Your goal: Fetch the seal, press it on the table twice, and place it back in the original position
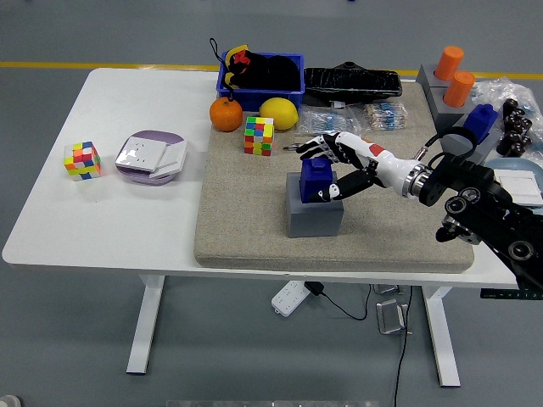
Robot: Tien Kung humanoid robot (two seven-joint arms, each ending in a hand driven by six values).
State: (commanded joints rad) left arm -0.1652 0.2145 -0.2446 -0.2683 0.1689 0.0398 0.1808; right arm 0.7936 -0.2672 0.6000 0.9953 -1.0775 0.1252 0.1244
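The seal (317, 179) is a blue block standing in a grey square base (314, 215) on the beige mat (254, 229), near the mat's middle. My right hand (333, 166) reaches in from the right and its white and black fingers are curled around the blue seal's top, thumb on the near side. The seal sits in the base, and I cannot tell whether it is lifted at all. The left arm does not show.
Behind the seal lie a Rubik's cube (259, 136), an orange (226, 114), a lemon (278, 113) and a blue bin (261, 75). A second cube (81, 160) and a purple-white box (151, 156) sit at left. Orange cylinders (455, 75) stand far right.
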